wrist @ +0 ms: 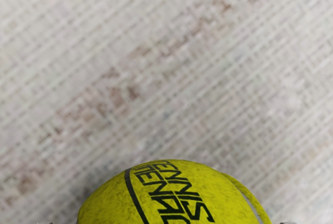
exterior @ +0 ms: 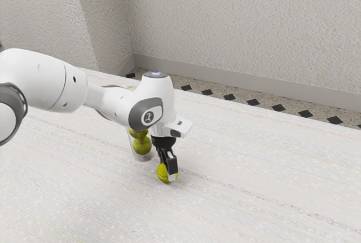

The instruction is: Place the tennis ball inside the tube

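Note:
My black gripper (exterior: pixel 168 172) points down at the table, placed around a yellow-green tennis ball (exterior: pixel 162 173) that is low at the tabletop. Whether it grips the ball cannot be made out. Seen from my hand, the ball (wrist: pixel 171 195) is large at the lower edge, with dark lettering on its top. The clear tube (exterior: pixel 140 157) stands upright close to the gripper, toward the exterior view's left. Tennis balls (exterior: pixel 142 145) are stacked inside it, and the arm hides its upper part.
The pale, streaked table (exterior: pixel 254 186) extends around the ball and tube. My arm passes above the tube from the exterior view's left. Beyond the table's far edge lie a patterned floor (exterior: pixel 254 102) and a textured wall (exterior: pixel 237 29).

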`<state>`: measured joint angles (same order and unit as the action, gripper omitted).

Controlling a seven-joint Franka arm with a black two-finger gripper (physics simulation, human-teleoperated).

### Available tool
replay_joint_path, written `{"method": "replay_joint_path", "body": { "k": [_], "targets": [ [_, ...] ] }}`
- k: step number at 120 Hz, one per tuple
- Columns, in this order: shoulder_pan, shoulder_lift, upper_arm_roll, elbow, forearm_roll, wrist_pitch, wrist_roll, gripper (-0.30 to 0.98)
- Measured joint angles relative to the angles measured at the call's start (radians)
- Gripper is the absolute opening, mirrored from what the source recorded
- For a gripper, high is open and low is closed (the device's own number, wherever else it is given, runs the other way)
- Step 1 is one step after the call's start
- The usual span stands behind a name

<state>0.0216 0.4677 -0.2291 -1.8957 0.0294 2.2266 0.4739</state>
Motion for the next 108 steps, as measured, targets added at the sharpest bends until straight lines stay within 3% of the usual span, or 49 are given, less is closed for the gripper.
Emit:
{"method": "replay_joint_path", "body": {
  "k": [33, 70, 91, 108],
  "targets": [
    [0.000, -0.009, -0.003, -0.006, 0.010, 0.016, -0.018, 0.30],
    [0.043, -0.280, -0.001, 0.045, 0.076, -0.007, -0.068, 0.04],
    [0.061, -0.325, -0.001, 0.176, 0.157, -0.081, -0.094, 0.06],
    [0.102, -0.336, -0.001, 0.205, 0.190, -0.143, -0.099, 0.18]
  ]
}}
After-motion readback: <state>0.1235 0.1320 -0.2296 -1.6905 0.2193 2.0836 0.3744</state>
